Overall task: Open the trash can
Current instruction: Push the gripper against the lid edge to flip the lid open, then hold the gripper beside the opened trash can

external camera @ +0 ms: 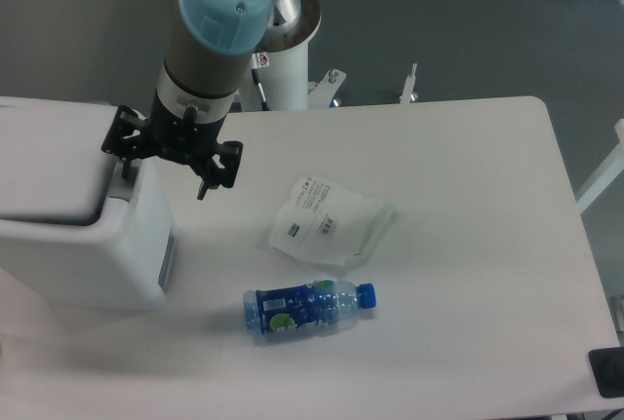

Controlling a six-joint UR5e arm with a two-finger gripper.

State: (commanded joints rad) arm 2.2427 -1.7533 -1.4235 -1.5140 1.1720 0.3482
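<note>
The boxy white plastic trash can (83, 230) with rounded corners sits at the table's (468, 196) left edge. The black gripper (168, 162) hangs spread wide over its right rim, one fingertip seemingly at the grey tab (123, 182). Right of the can lie a crinkled white pouch (330, 222) and a clear blue-capped bottle (308, 309).

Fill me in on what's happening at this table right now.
The arm's gripper is spread open at the right end of the white trash can, with one of its fingers down at the grey push tab. The lid looks lifted along its front edge, with a shadowed gap under it. A blue-capped bottle lies on its side and a white packet sits untouched on the table.
</note>
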